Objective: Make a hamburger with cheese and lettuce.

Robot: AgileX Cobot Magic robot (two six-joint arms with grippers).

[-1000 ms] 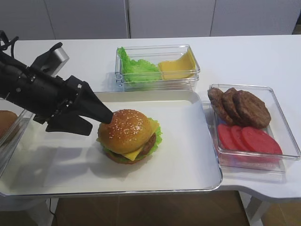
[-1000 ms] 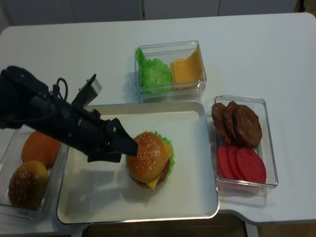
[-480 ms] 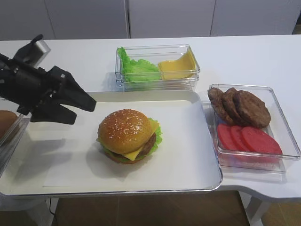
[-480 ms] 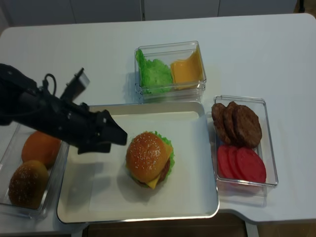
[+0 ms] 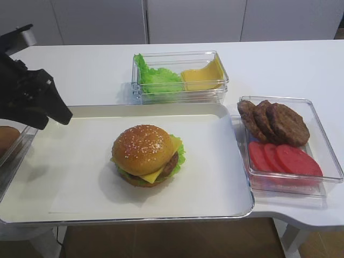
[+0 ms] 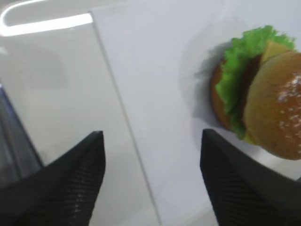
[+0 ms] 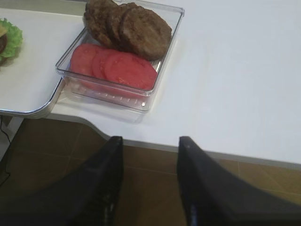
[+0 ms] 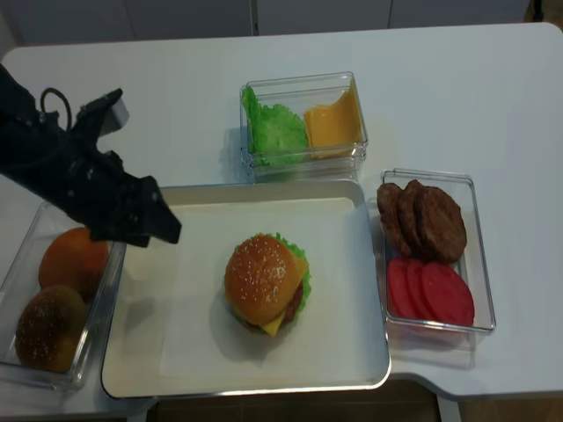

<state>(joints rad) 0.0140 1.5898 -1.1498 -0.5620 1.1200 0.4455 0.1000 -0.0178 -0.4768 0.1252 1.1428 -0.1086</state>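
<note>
Left wrist view gives us our left gripper [image 6: 149, 176] with its two dark fingers [image 6: 75, 183] spread apart and nothing between them, hanging over the left part of the white tray [image 6: 141, 70]. Our right gripper [image 7: 149, 181] sits off the table's front edge with its fingers [image 7: 106, 183] partly open and holding nothing, just a gap of floor between them.

Outward from the left fingers, the hamburger [image 5: 147, 155] stands apart from them near the tray's middle: sesame bun on top, the cheese [image 5: 152, 175] poking a yellow corner out at the front, the lettuce [image 5: 178, 152] frilling out on the right side. By our reading the stack looks finished.

We judge the main risk to be the top bun sliding, since it seems to sit a little skewed over the patty; any brush from the left arm sweeping back could tip it.

Room is good: bare tray lies between the left gripper and the burger. Close by that arm stands the clear bin of buns [image 8: 53, 303] at the tray's left rim. The patty and tomato box [image 5: 287, 145] touches the tray's right edge, and the lettuce and cheese box [image 5: 180, 78] stands just behind it.
</note>
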